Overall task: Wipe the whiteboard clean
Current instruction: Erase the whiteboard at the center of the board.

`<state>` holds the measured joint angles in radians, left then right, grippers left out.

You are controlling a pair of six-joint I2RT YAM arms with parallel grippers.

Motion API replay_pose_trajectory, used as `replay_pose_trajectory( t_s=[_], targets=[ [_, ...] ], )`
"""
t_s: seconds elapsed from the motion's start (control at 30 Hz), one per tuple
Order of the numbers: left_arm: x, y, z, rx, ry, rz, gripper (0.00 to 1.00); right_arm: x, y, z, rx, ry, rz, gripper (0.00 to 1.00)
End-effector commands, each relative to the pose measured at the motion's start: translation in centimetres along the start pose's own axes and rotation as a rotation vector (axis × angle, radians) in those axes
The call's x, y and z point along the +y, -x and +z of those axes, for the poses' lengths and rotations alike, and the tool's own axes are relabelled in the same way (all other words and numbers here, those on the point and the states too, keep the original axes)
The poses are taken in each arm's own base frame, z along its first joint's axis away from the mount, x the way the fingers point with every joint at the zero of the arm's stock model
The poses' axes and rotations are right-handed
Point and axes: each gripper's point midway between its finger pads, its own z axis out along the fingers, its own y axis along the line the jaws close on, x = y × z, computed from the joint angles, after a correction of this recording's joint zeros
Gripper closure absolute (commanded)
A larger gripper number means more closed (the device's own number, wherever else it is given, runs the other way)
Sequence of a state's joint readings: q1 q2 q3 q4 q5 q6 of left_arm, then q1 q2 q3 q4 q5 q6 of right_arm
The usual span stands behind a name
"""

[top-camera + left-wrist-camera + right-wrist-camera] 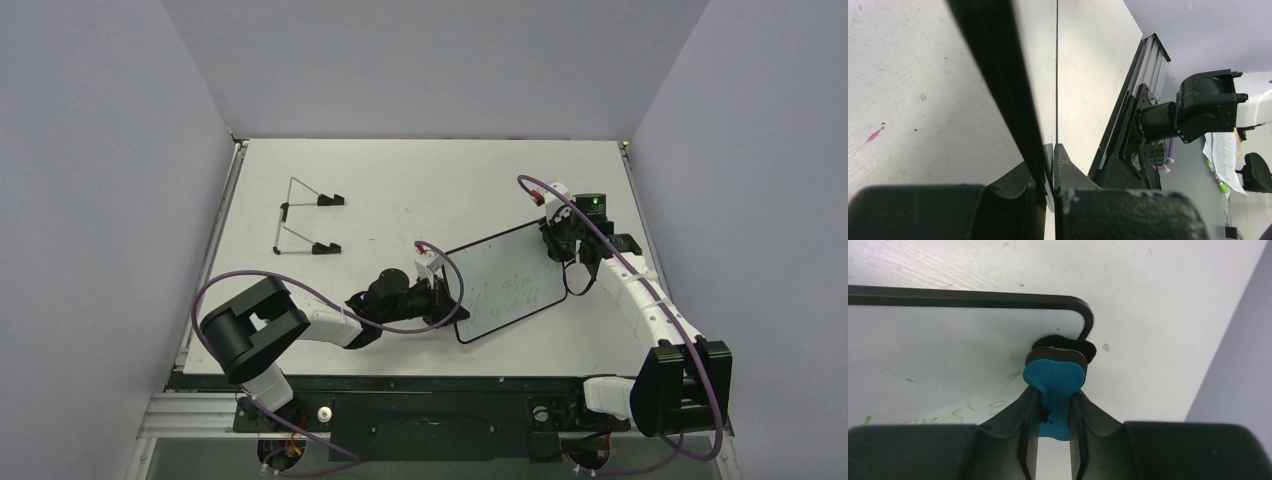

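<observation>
The left gripper [1053, 167] has its fingers pinched narrow on the left edge of the whiteboard [998, 75]. The left wrist view sees the board edge-on, as a dark band running away from the fingertips. That arm lies low, stretched rightward across the table [400, 170].

The right gripper [1054, 392] is clamped on a blue eraser [1055, 375], whose black pad touches the board at its rounded far-right corner. This arm reaches forward along the table's right side and bends inward at the wrist.

The whiteboard sits right of the table's middle, turned at an angle, between the two grippers. Faint green handwriting [983, 402] crosses its face, too small to read. The board is raised off the table. The eraser's lower part is hidden between the fingers.

A wire stand [305, 220] sits well apart, at the table's far left.
</observation>
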<state>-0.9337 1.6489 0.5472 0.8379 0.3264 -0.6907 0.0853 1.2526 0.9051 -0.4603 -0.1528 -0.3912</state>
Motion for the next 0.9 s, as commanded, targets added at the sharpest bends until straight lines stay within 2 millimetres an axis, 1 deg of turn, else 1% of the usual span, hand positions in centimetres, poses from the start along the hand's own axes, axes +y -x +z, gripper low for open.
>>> replay_pose_trajectory(
  t_s=[0.0,0.03,0.07,0.1,0.13,0.17,0.2,0.23,0.3,0.33,0.37,0.4,0.43,0.47,0.5,0.53,0.57,0.63,0.7,0.77,0.83,0.87],
  targets=[
    [-2.8,1.7,0.6,-0.032,-0.104,0.079,1.0,-1.1,-0.6,-0.3,0.032,-0.037,-0.056,1.0],
    [-2.7,1.7,0.5,-0.033,-0.105,0.079,1.0,-0.1,-0.9,-0.5,0.045,0.031,-0.098,1.0],
    [-2.7,1.6,0.5,-0.031,-0.105,0.077,1.0,0.5,-1.1,-0.5,0.05,0.068,-0.114,1.0],
    [-2.7,1.6,0.4,-0.035,-0.107,0.078,1.0,1.8,-1.4,-0.7,0.048,0.149,-0.15,1.0],
    [-2.7,1.5,0.4,-0.036,-0.108,0.077,1.0,2.6,-1.4,-0.7,0.045,0.192,-0.172,1.0],
    [-2.7,1.5,0.3,-0.036,-0.108,0.077,1.0,4.1,-1.6,-1.1,0.035,0.277,-0.209,1.0],
    [-2.7,1.5,0.3,-0.037,-0.107,0.076,1.0,4.9,-1.5,-1.3,0.028,0.32,-0.231,1.0],
    [-2.7,1.5,0.2,-0.038,-0.108,0.076,1.0,6.1,-1.5,-1.8,0.012,0.396,-0.266,1.0],
    [-2.8,1.6,0.2,-0.043,-0.111,0.077,1.0,7.3,-1.3,-2.4,-0.007,0.461,-0.292,1.0],
    [-2.9,1.6,0.2,-0.044,-0.113,0.077,1.0,7.1,-0.9,-2.3,-0.026,0.446,-0.291,1.0],
    [-2.9,1.7,0.2,-0.044,-0.114,0.079,1.0,6.6,-0.7,-2.1,-0.02,0.407,-0.251,1.0],
    [-2.9,1.7,0.2,-0.045,-0.115,0.08,1.0,5.6,-0.2,-1.5,-0.048,0.346,-0.234,1.0],
    [-2.8,1.6,0.2,-0.046,-0.114,0.079,1.0,4.4,-0.3,-1.2,-0.028,0.261,-0.17,1.0],
    [-2.8,1.6,0.2,-0.047,-0.114,0.078,1.0,3.3,0.3,-0.9,-0.055,0.193,-0.113,1.0],
    [-2.9,1.6,0.2,-0.046,-0.115,0.078,1.0,1.9,0.0,-0.8,-0.04,0.121,-0.088,1.0],
    [-2.9,1.6,0.2,-0.047,-0.116,0.078,1.0,1.2,0.4,-0.7,-0.055,0.082,-0.055,1.0],
    [-2.9,1.6,0.1,-0.048,-0.116,0.077,1.0,0.4,0.1,-0.7,-0.036,0.035,-0.045,1.0],
    [-2.9,1.7,0.1,-0.05,-0.117,0.079,1.0,-0.2,-0.4,-0.5,-0.013,0.006,-0.045,1.0],
    [-2.9,1.7,0.1,-0.05,-0.117,0.079,1.0,0.2,-1.2,-0.3,0.03,0.042,-0.081,1.0],
    [-2.9,1.7,0.1,-0.049,-0.117,0.078,1.0,1.3,-2.2,-0.1,0.086,0.12,-0.134,1.0],
    [-2.9,1.7,0.1,-0.049,-0.117,0.079,1.0,2.3,-2.7,-0.2,0.107,0.189,-0.176,1.0],
    [-2.9,1.7,0.1,-0.05,-0.118,0.08,1.0,3.2,-3.0,-0.4,0.112,0.239,-0.201,1.0]
  ],
)
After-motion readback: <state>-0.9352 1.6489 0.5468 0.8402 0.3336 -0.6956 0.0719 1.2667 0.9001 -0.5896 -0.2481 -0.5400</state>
